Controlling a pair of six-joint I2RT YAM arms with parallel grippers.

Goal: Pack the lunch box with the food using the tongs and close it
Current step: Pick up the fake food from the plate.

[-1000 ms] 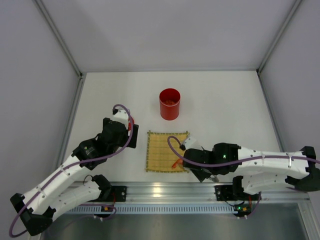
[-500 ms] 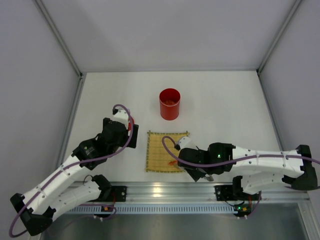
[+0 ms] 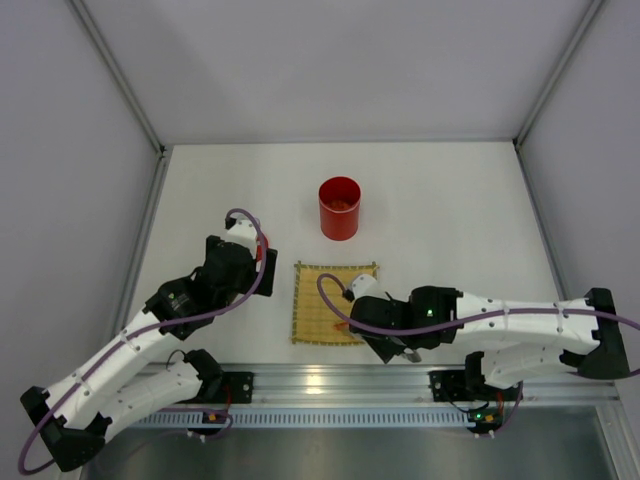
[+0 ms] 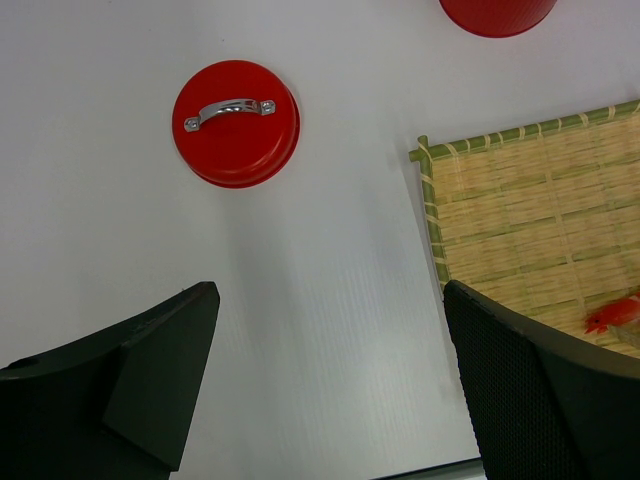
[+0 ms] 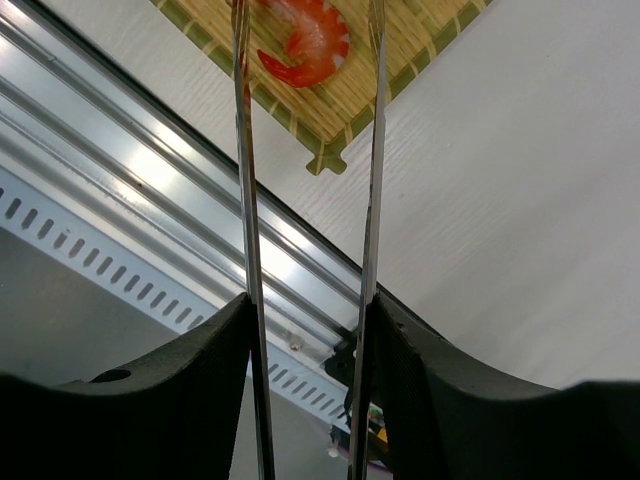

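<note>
One shrimp (image 5: pixel 308 40) lies on one mat (image 3: pixel 318 292); right hand (image 5: pixel 310 300) pinches one tongs (image 5: pixel 246 200), left hand (image 4: pixel 328 295) spread wide.

White links (image 3: pixel 112 365), black joints (image 3: pixel 225 270), purple cables (image 3: pixel 243 213), possibly a green light (image 3: pixel 478 409)

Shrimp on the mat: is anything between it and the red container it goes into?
Nothing visible. From the shrimp, framed by the arms of the tongs, only bare mat and table lead to the open lunch box. Its lid lies off to the left, clear of that path.
</note>
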